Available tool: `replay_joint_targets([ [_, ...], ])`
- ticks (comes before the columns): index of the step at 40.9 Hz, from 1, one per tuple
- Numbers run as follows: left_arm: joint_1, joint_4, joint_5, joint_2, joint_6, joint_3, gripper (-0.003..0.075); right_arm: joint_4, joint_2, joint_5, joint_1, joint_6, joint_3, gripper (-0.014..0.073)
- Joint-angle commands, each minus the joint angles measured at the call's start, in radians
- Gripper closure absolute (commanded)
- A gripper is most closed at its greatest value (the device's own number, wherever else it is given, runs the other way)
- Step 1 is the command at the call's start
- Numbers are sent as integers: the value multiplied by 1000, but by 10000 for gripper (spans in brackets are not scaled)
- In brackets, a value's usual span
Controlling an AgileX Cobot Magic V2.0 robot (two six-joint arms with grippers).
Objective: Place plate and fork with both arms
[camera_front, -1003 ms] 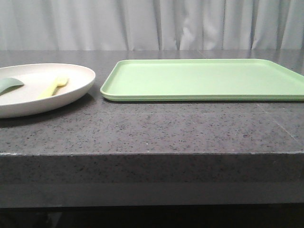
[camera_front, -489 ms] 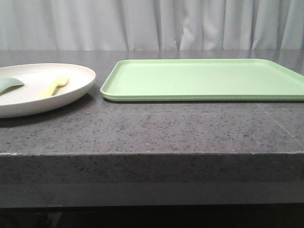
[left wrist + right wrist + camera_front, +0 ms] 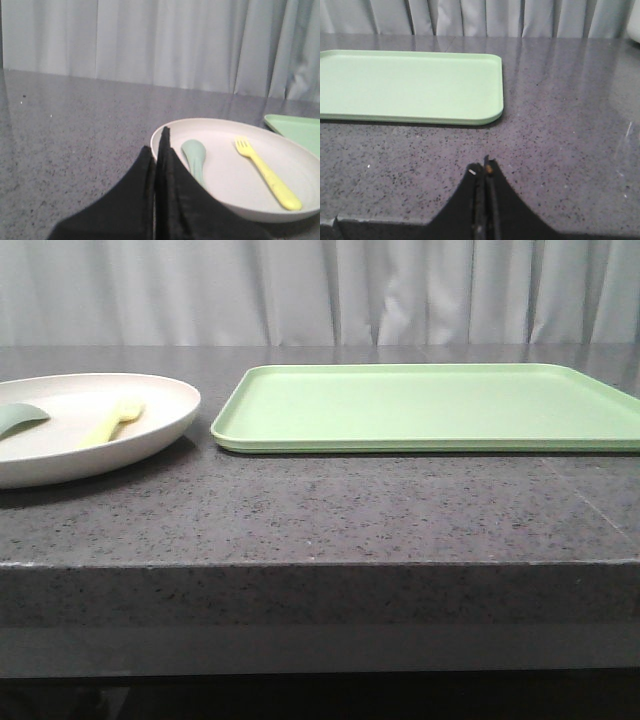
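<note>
Plate (image 3: 150, 425) first: on my front feed it sits at the left of the dark speckled counter (image 3: 330, 515), cut off by the frame edge, and it is not empty. I see the pale yellow fork (image 3: 113, 422) lying inside it, and just to its left a dull green rounded utensil piece (image 3: 20, 418), also resting in the plate. My left wrist camera shows the two lying side by side in the shallow bowl, apart from each other, with the fork's tines pointing toward the curtain (image 3: 320, 290) at the back and the green piece's rounded end pointing the same way.

Beside the plate, to its right, is the flat light green tray (image 3: 420, 440). The two are near but not touching; a strip of bare counter shows between their rims. I can find nothing lying in the tray on either the front feed or the right wrist feed.

My left gripper (image 3: 159, 150) has its black fingers pressed together with nothing between them, and in that view its tips overlap the plate's near rim; I cannot tell whether they touch it. My right gripper (image 3: 484, 170) is likewise closed up tight and holding nothing, sitting over bare counter on the near side of the tray's corner, clear of the tray.
</note>
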Motion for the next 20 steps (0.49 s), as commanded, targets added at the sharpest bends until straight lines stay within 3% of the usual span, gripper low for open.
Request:
replay_joint_targets([
  [1,0,-13,-114,-20,-12,-24,738,3,-17,-107,1,-11,-24,706],
  [11,0,-1,43,69,-12,-250,738,3,10,95,0,-9,-284,704],
  [20,0,89,117,328,-12,-476,738,36,260,208,0,71,-546,704],
])
